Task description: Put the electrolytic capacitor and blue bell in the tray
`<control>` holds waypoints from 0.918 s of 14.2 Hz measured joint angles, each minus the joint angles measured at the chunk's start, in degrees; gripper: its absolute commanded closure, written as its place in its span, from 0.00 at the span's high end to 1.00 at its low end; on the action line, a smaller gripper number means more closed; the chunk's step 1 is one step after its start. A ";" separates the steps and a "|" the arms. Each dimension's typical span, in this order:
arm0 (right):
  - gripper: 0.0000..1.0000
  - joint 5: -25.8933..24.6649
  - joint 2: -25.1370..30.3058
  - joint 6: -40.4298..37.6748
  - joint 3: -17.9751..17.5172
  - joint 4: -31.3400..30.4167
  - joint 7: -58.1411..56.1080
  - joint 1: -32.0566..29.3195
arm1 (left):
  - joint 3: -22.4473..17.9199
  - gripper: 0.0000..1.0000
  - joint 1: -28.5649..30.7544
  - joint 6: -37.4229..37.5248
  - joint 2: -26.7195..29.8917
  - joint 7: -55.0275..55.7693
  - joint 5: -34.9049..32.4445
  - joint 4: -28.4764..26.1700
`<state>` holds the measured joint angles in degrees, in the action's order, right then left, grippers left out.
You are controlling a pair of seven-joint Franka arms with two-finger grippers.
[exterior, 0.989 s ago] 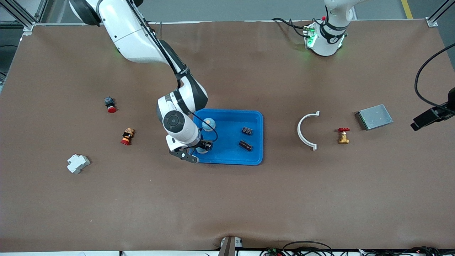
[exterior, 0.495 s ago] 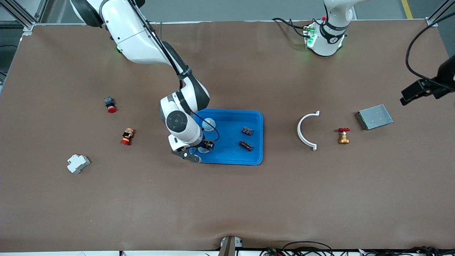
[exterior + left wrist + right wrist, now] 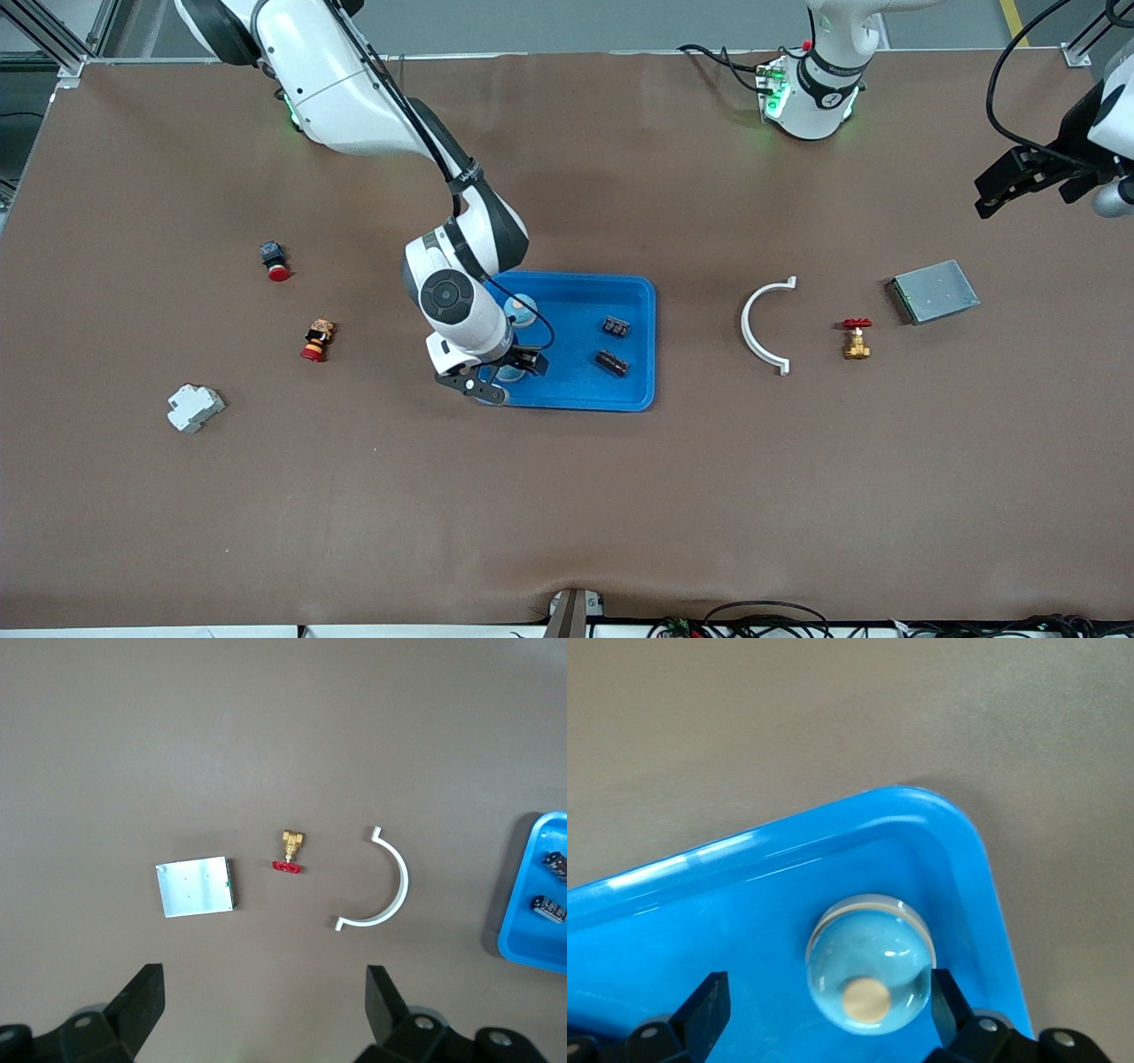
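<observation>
In the blue tray point(image 3: 633, 292), a blue bell point(image 3: 871, 964) sits between the released fingers of the right claw point(image 3: 507, 370), beside two capacitors point(image 3: 612, 361). The left claw point(image 3: 261, 1010) waits open, high over the table's point(image 3: 567, 496) left-arm end

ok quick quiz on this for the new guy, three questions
1. True or false: the white curved clip lies in the tray.
2. How many dark capacitors lie in the tray? A one, B two, C four.
3. Fill in: the right gripper hangs ___ over a bell in the tray's corner, while the left gripper waits open over the table.

Key: 1 false, it lies on the table beside the tray. 2 B. 3 open.
</observation>
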<state>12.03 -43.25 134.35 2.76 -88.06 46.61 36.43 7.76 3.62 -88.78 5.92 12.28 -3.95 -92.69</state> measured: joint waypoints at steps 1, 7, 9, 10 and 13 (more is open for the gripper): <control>1.00 0.00 0.87 -1.85 0.00 0.41 0.00 0.03 | -0.15 1.00 0.00 0.16 -0.07 -0.03 0.09 0.24; 1.00 0.00 12.90 -18.97 1.26 1.36 0.01 -0.75 | 0.20 1.00 -0.46 0.21 -3.00 -0.53 1.08 2.22; 1.00 0.00 16.62 -23.81 1.52 1.35 0.01 -1.18 | 1.08 1.00 -0.49 0.22 -3.20 -0.73 3.68 2.73; 1.00 0.00 18.22 -26.04 1.62 1.36 0.01 -1.55 | 1.33 1.00 -0.51 0.41 -3.15 -0.80 3.79 2.93; 1.00 0.00 23.49 -33.86 1.67 1.41 -1.12 -3.86 | 1.01 1.00 -0.27 1.89 -3.12 -3.96 2.93 3.56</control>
<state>12.03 -19.76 100.49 4.44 -86.65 45.50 32.57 8.77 3.35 -86.89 2.79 8.32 -1.02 -89.12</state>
